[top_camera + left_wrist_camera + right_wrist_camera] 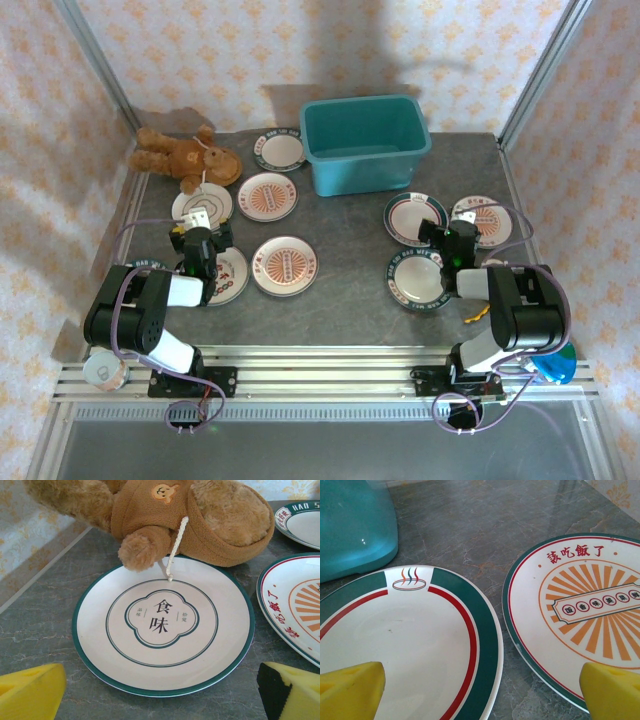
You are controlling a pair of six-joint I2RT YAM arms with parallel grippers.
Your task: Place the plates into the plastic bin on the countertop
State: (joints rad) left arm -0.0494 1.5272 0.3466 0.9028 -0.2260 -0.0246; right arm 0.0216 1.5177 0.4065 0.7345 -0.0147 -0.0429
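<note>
**Plates lie face up on the countertop; the bin stands at the back**

Plates (285, 266), nine in all, lie flat and face up on the dark countertop (340, 300). They are round, so they have no long axis. Six are spread over the left half and three are grouped on the right.

The plastic bin (365, 172) stands upright at the back centre with its mouth up. Its long axis runs left to right across the table. A lettered plate (279, 150) sits just beside its left end.

The left gripper (197, 225) hovers over the left group, jaws spread wide and holding nothing. In the left wrist view its yellow fingers (30, 692) flank a green-rimmed plate (162, 625). A teddy bear (200, 515) overlaps the plate's far edge with a paw and a dangling cord (176, 545).

The right gripper (450, 235) is also fully spread and empty. Its fingers (612, 692) hang over a green-and-red-rimmed plate (410, 645) and an orange sunburst plate (585, 605). These two lie just beside each other with a strip of bare countertop between them.
</note>
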